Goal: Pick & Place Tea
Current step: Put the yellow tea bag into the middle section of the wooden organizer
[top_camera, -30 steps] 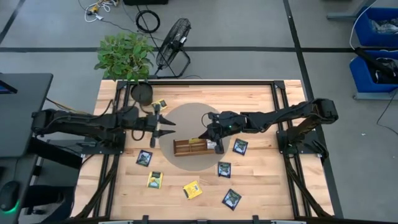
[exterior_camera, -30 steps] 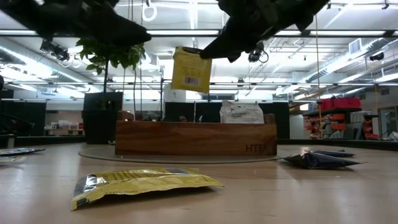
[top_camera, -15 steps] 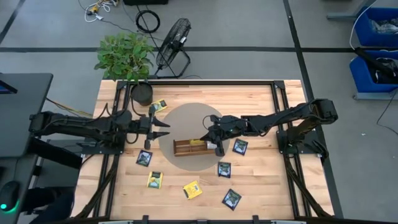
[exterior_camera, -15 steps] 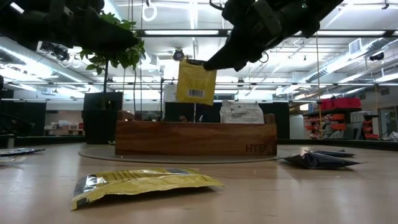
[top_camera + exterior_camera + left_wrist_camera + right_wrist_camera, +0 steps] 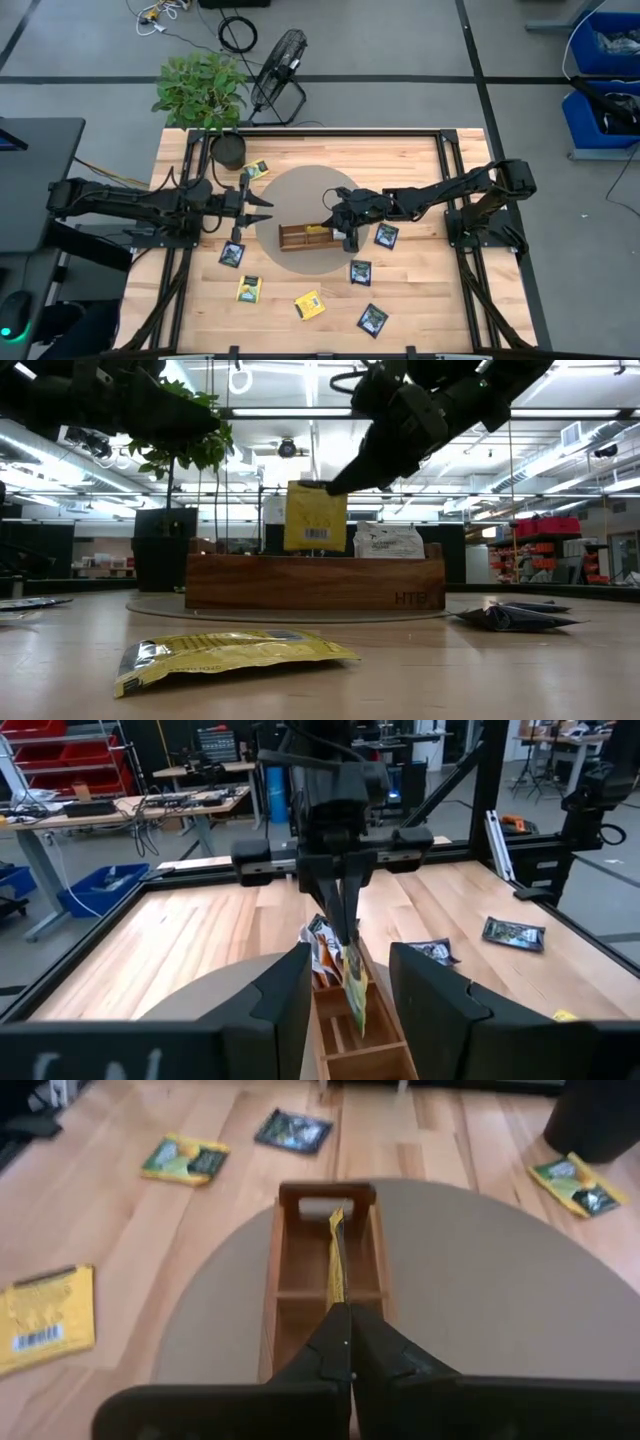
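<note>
Tea sachet, yellow and flat, hangs upright from the right gripper, whose fingers are pressed together on its top edge; its lower edge dips behind the front wall of the long brown wooden compartment tray, over a middle compartment as the right wrist view shows. A white sachet stands in the tray just beside it, toward the tray's right end in the low view. The tray rests on a round grey mat near mid-table.

The left gripper hovers at the mat's left edge, well apart from the tray, jaws spread and holding nothing.

Loose sachets lie on the pale wooden table: a yellow one toward the front edge, a dark one just right of the tray, and a yellow-green one beside a black pot at the back left. Bare table remains along the front right.

The compartment floor under the hanging sachet is hidden, so contact there probably cannot be judged.
</note>
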Available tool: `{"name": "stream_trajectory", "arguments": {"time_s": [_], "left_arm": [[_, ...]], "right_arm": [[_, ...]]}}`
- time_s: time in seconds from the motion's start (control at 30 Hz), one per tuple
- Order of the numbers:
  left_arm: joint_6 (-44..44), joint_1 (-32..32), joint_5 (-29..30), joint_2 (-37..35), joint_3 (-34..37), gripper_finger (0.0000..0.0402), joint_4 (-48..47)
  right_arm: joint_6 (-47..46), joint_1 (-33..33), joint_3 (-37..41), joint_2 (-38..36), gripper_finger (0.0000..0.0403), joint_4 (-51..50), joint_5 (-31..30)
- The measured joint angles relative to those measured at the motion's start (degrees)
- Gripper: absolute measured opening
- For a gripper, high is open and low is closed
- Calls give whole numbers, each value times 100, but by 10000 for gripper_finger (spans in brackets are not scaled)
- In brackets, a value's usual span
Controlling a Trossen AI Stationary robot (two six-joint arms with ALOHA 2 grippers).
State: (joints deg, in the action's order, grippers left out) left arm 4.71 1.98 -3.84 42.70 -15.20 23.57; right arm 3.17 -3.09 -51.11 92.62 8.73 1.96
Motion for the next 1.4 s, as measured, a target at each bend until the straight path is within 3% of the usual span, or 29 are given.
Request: {"name": "stream_trajectory", "arguments": {"time_s": [0.57,0.7,1.4], "left_arm": [[-9,2,-4,2,-4,142,-33],[-9,2,-4,2,-7,142,-37],[-179,2,-25,4,-9,142,-168]], "right_arm": [[-73,42,-2,363,0,142,-332],[-27,43,-2,394,3,112,-739],[203,-28,-4,303,121,555,-594]]}}
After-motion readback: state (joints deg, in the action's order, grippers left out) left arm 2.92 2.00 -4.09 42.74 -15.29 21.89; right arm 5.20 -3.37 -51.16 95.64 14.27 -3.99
